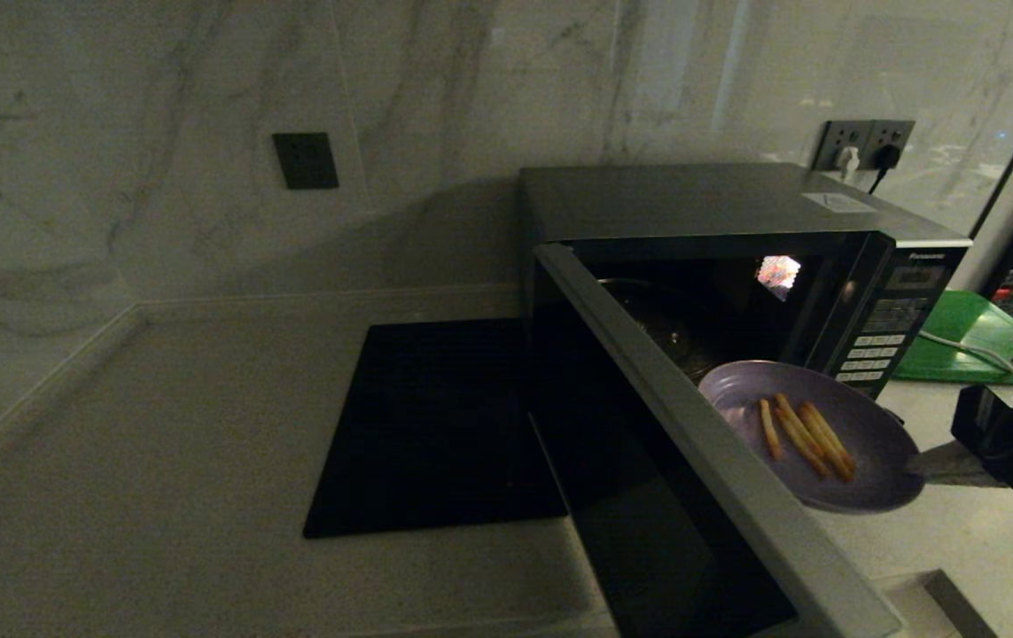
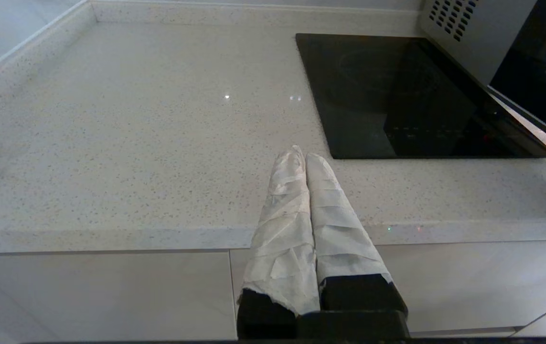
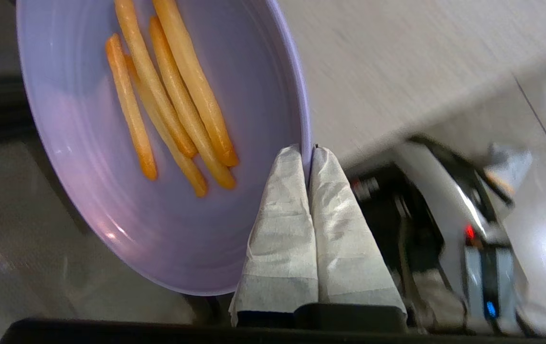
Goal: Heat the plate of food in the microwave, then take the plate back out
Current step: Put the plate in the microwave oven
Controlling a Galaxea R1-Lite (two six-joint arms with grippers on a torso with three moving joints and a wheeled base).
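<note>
The microwave (image 1: 710, 204) stands at the right of the counter with its door (image 1: 692, 461) swung wide open toward me and its cavity lit. In the air just outside the opening hangs the lavender plate of food (image 1: 812, 434) with several orange fries on it. My right gripper (image 1: 918, 462) is shut on the plate's right rim; in the right wrist view its taped fingers (image 3: 282, 200) pinch the rim of the plate (image 3: 110, 157). My left gripper (image 2: 304, 155) is shut and empty, low before the counter's front edge.
A flat black glass square (image 1: 435, 425) lies in the counter left of the microwave. A green board (image 1: 958, 337) sits behind the microwave's right side. Wall sockets with plugs (image 1: 865, 146) are at the back. Pale counter (image 1: 160, 461) spreads to the left.
</note>
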